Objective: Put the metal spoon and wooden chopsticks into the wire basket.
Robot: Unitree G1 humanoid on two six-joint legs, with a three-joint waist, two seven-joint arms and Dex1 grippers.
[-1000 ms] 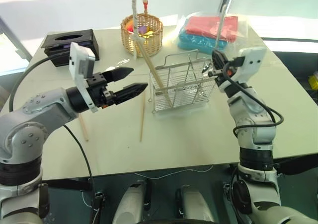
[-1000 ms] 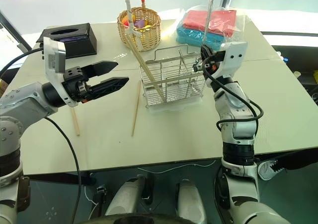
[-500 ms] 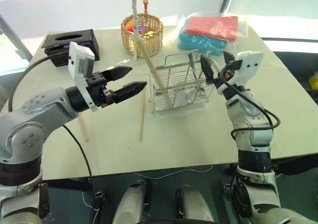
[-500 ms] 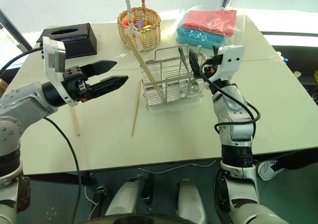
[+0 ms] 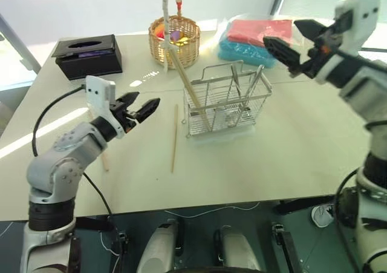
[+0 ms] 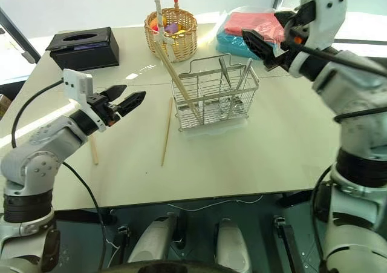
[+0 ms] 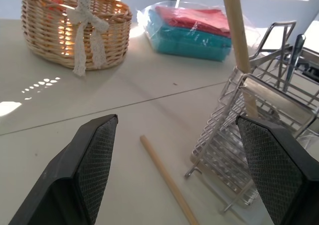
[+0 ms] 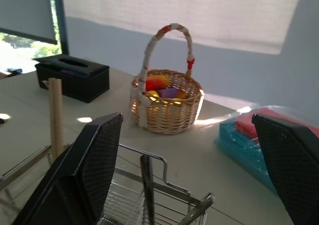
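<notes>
Right gripper [image 5: 289,48] wide apart, empty — metal spoon [image 5: 256,83] stands in wire basket [image 5: 225,103] below it. Left gripper [image 5: 140,105] spread too — one wooden chopstick [image 5: 175,137] just past its tips.

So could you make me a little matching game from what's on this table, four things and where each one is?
Things:
1. metal spoon
2. loose chopstick
3. tissue box
4. wicker basket

Places:
A. flat on the table, beside the wire basket
B. far left corner of the table
C. standing inside the wire basket
D. behind the wire basket, far side of the table

Pairs: 1-C, 2-A, 3-B, 4-D
</notes>
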